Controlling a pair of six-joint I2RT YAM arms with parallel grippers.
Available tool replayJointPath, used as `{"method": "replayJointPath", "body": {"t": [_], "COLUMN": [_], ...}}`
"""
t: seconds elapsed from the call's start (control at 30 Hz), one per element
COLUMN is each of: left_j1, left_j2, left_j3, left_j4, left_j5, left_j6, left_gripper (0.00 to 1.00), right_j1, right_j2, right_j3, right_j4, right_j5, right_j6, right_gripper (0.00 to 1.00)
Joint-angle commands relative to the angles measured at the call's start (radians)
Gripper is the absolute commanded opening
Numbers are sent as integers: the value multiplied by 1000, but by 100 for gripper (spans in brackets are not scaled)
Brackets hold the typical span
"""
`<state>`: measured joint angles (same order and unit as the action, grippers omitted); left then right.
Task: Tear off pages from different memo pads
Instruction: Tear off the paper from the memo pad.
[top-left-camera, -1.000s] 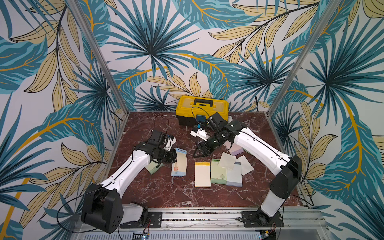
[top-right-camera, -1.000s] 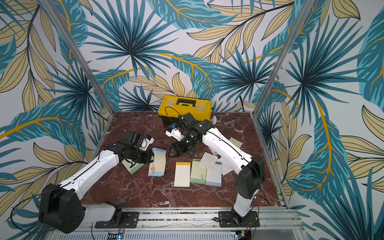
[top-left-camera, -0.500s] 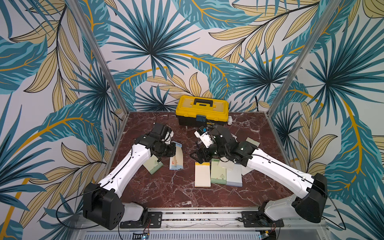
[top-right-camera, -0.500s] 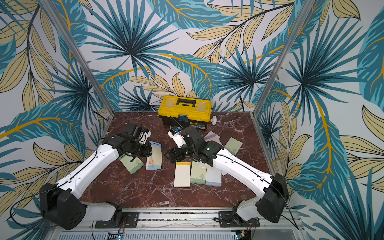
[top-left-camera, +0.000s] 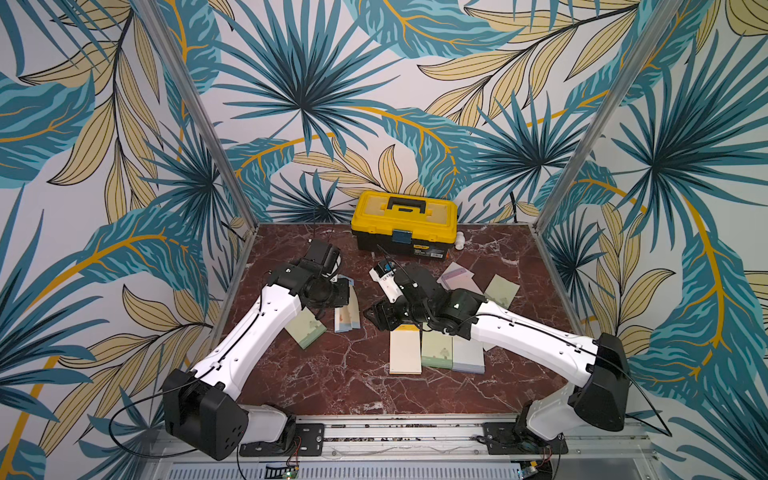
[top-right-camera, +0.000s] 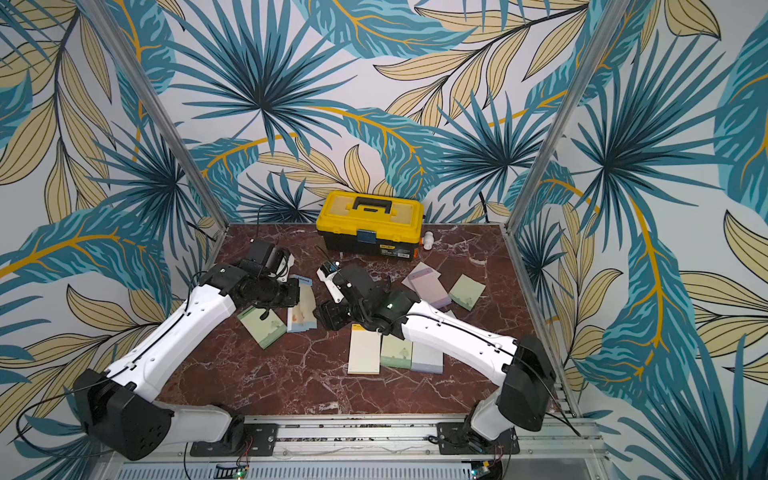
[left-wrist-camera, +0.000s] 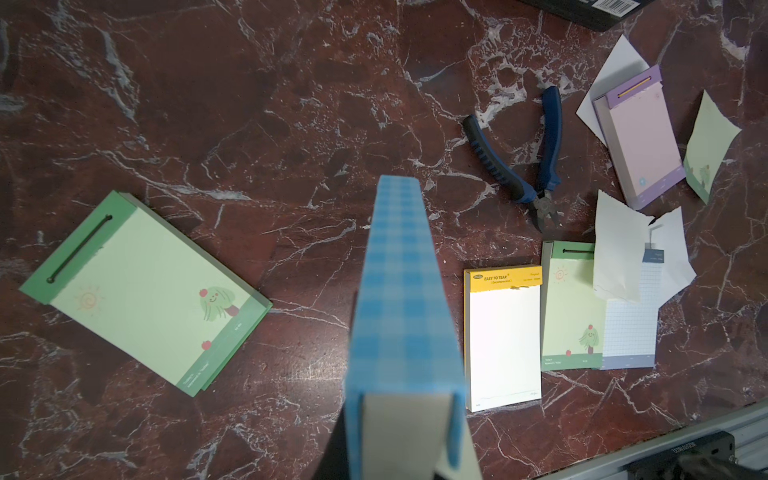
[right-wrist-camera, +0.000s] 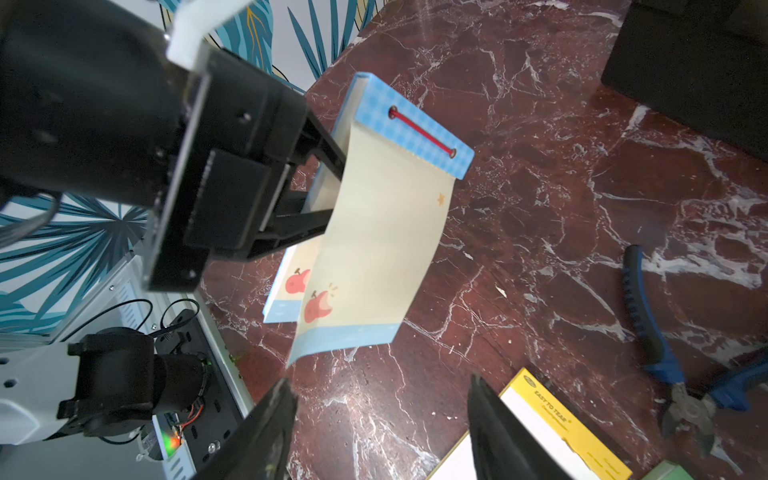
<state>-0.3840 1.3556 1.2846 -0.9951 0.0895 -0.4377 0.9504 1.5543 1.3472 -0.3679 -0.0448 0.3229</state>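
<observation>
Left of centre, left gripper (right-wrist-camera: 328, 195) clamped on the blue-bordered pad (right-wrist-camera: 411, 133), holding it tilted up, header end high. Its front page (right-wrist-camera: 374, 257) hangs from the header, bowed away from the block. Right gripper (right-wrist-camera: 380, 384) just right of the page's lower edge, jaws apart, nothing between them. Cream pad (top-left-camera: 405, 357) lies flat, near-right of it.

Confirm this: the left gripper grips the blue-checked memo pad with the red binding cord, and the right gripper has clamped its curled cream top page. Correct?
Not quite. The right gripper is open and apart from the curled cream page, its fingers short of the page's blue lower edge, as the right wrist view shows. The left gripper does grip the blue-checked memo pad.
</observation>
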Motion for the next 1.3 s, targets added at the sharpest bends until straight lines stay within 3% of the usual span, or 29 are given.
{"method": "replayJointPath", "body": {"t": [0.0,0.2,0.43,0.6,0.9,1.2,1.27], "left_j1": [-7,-8,-8,-10,-10,-10,-10], "left_j2": [-14,-14,-12,-10,-7,8,6], "left_j3": [28,27,28,36,50,55,51], "left_j4": [3,17,29,18,3,-38,-41], "left_j5": [-3,15,42,51,61,62,77], "left_j6": [-15,-24,-42,-48,-47,17,42], "left_gripper": [0,0,0,0,0,0,0], "right_j1": [24,68,86,112,128,132,130], "right_j2": [22,44,77,114,156,85,68], "right_j3": [13,6,-8,-5,41,35,43], "right_j4": [36,72,118,123,18,6,-9], "right_j5": [34,117,164,226,309,262,238], "right_j6": [49,120,160,154,122,73,56], "right_gripper": [70,82,81,74,48,5,0]}}
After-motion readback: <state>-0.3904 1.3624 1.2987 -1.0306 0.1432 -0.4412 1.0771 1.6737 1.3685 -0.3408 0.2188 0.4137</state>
